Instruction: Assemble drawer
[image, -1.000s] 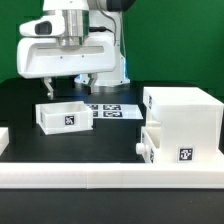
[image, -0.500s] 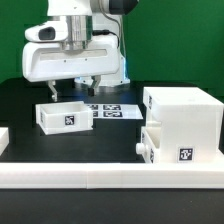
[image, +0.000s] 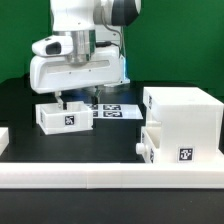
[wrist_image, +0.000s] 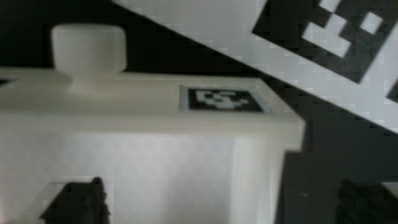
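One white robot arm hangs over a black desk (image: 15, 100), its end effector (image: 76, 98) just above a low white rectangular plastic tray (image: 62, 117) at the exterior view's left. The two dark fingers (wrist_image: 75, 200) stand wide apart with only one side wall of the tray between them, and they grip nothing. This looks like a line-up for grasping the tray by that one wall.

Well apart, at the exterior view's right, stands the tall boxy white plastic casing (image: 182, 105) of the drawer. A second white tray (image: 168, 148) already sits in its lower part, so the loose one probably belongs in the casing too.

Each tray bears a small black-and-white square tag (wrist_image: 222, 99). Just behind the loose tray lies the flat white marker board (image: 115, 109). No words or brand can be read, though the wrist view is blurred and fine print may be missed.
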